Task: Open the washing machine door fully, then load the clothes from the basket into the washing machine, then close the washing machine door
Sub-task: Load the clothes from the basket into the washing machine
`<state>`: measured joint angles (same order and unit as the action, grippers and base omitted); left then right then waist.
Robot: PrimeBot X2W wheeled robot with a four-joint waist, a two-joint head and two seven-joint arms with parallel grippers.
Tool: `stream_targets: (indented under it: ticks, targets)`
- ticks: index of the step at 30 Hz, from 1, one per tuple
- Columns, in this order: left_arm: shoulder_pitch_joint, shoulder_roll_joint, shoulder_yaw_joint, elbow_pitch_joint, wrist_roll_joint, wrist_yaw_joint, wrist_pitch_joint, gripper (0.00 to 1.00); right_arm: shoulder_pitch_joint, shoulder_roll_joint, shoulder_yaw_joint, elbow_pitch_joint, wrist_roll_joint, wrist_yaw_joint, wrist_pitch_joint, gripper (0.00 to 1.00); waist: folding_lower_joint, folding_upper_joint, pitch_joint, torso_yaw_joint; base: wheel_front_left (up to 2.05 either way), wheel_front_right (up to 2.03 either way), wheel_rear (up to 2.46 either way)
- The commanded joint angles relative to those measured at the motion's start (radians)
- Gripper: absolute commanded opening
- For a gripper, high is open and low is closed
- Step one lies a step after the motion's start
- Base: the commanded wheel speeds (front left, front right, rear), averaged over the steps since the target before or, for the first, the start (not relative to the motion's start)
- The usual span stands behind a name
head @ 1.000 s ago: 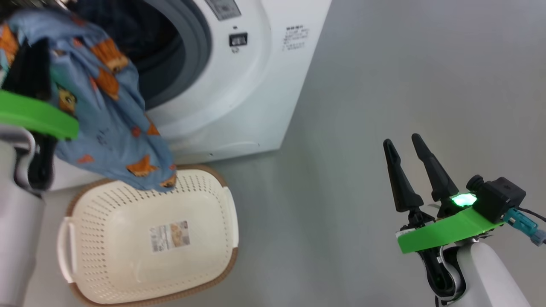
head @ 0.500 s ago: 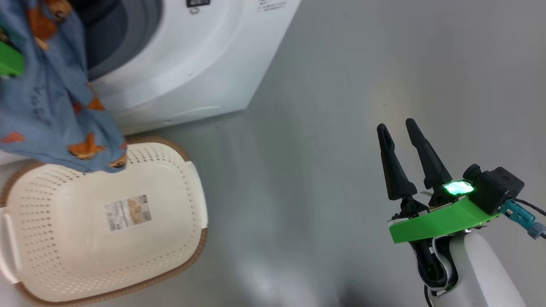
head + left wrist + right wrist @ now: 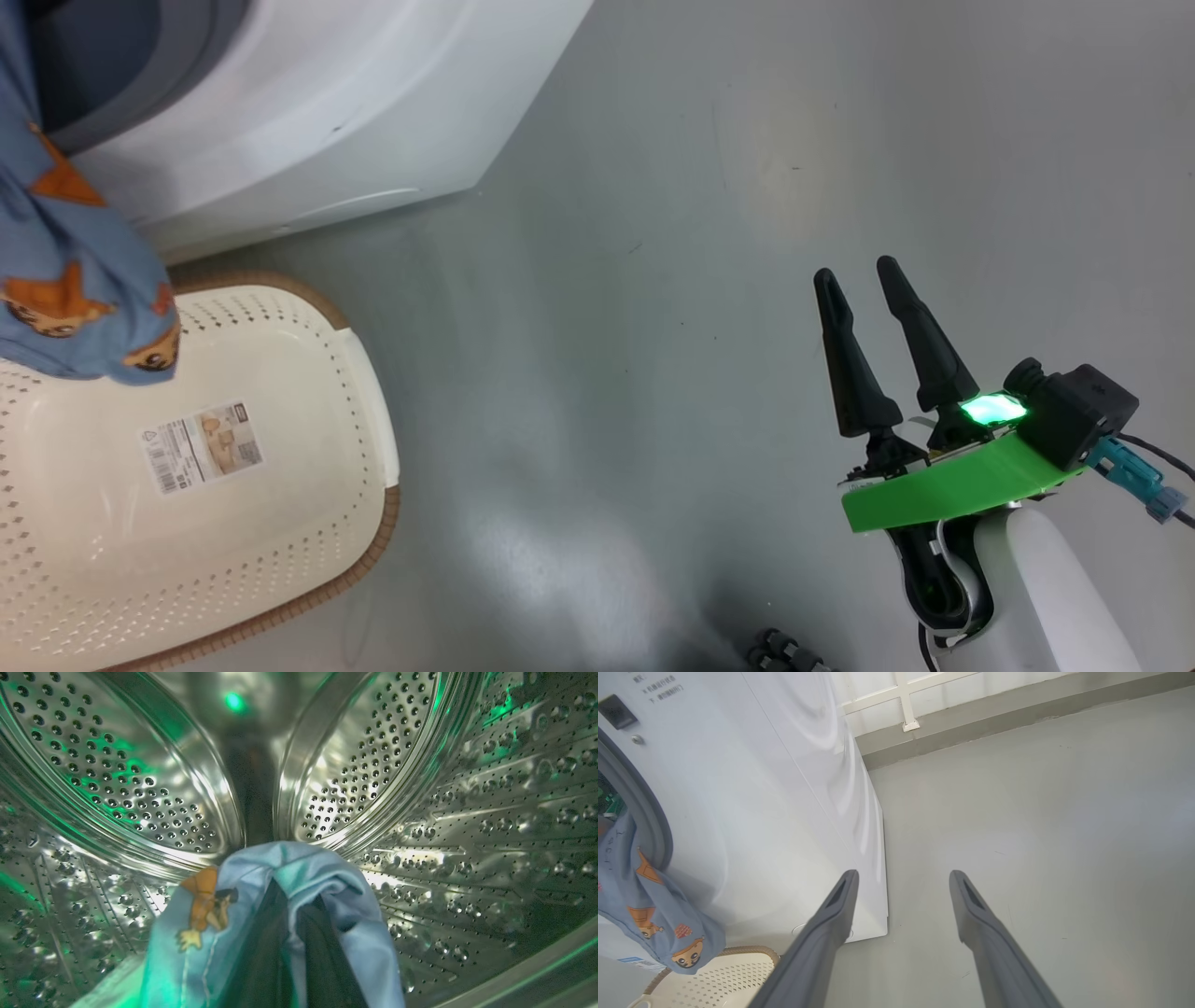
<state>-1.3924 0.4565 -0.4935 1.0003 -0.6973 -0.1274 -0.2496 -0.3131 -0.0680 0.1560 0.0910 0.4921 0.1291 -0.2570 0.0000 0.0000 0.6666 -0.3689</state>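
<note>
Clothes (image 3: 299, 863) clamped tight in left pincer (image 3: 293, 903), deep inside drum (image 3: 140, 788); tail hangs outside above basket (image 3: 369, 392). Right pincer (image 3: 854, 273) spread wide, empty, above floor (image 3: 653, 187). Risk: release too shallow, hanging tail drags garment back out.

- Deep inside the perforated steel washing machine drum (image 3: 140, 788), tinged green in patches.
- Closed tight on the clothes (image 3: 327, 877): two dark fingers (image 3: 322, 956), tips buried in light blue fabric.
- Printed with an orange bear figure on the left fold.
</note>
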Motion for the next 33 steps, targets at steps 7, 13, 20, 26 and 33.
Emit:
stream_targets:
  ticks: [7, 13, 20, 26, 33]
  targets:
    - [-0.051, 0.044, 0.163, -0.189, 0.101, 0.045, -0.012, 0.0, -0.014, 0.002, 0.02, -0.026, -0.012, 0.002, -0.005, 1.0, 0.0, 0.0, 0.023, -0.015, 0.0, 0.0, 0.0]
    - [0.001, -0.014, 0.151, -0.056, 0.14, 0.029, -0.012, 1.0, -0.009, 0.007, 0.03, -0.006, -0.015, 0.002, -0.005, 1.0, 0.0, 0.0, 0.004, 0.003, 0.0, 0.0, 0.0]
    - [-0.002, -0.039, 0.13, 0.0, 0.169, 0.015, -0.012, 1.0, -0.017, 0.006, 0.034, 0.004, -0.021, 0.002, -0.005, 1.0, 0.0, 0.0, -0.021, 0.023, 0.0, 0.0, 0.0]
    - [0.036, -0.056, 0.13, -0.006, 0.181, 0.007, -0.012, 1.0, -0.021, 0.002, 0.042, 0.007, -0.02, 0.002, -0.005, 1.0, 0.0, 0.0, -0.048, 0.043, 0.0, 0.0, 0.0]
    - [0.085, -0.064, 0.135, -0.054, 0.179, -0.001, -0.012, 1.0, -0.027, -0.007, 0.034, 0.005, -0.022, 0.002, -0.005, 1.0, 0.0, 0.0, -0.07, 0.074, 0.0, 0.0, 0.0]
